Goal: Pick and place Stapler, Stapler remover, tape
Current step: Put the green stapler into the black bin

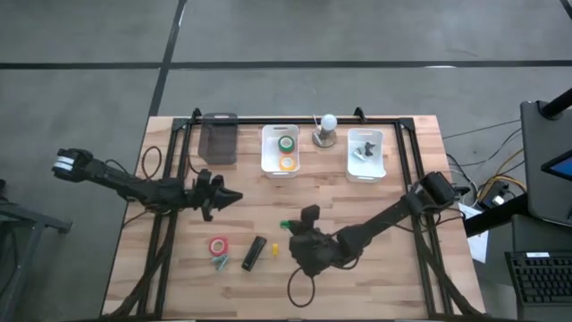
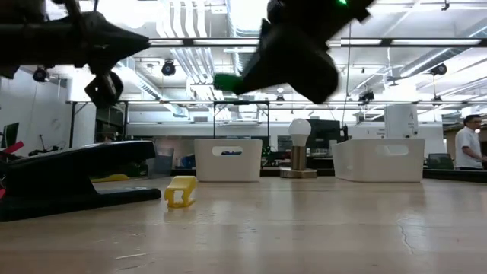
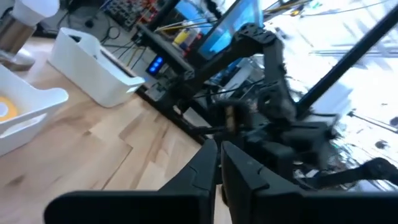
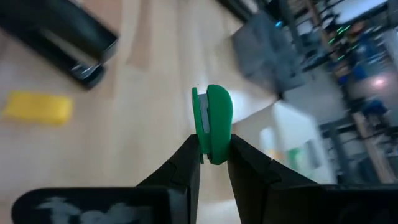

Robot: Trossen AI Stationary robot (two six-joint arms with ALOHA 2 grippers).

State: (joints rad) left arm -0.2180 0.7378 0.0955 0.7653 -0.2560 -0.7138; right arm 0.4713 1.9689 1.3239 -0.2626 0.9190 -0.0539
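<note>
- Your right gripper (image 4: 214,155) is clenched on a small green staple remover (image 4: 212,123), held above the surface (image 1: 375,268); in the high view the arm hides most of it.
- Your left gripper (image 1: 234,196) waits with its fingers pressed together, holding nothing.
- The stapler (image 1: 254,253) lies beside a yellow piece (image 1: 275,250), too small to identify.
- Red tape (image 1: 219,245) lies near; green tape (image 1: 287,142) and orange tape (image 1: 287,163) sit in a white bin (image 1: 268,150).

The middle of the table (image 1: 357,192) is bare wood. White bins (image 1: 280,150) and a lamp (image 1: 325,131) block the back edge.
</note>
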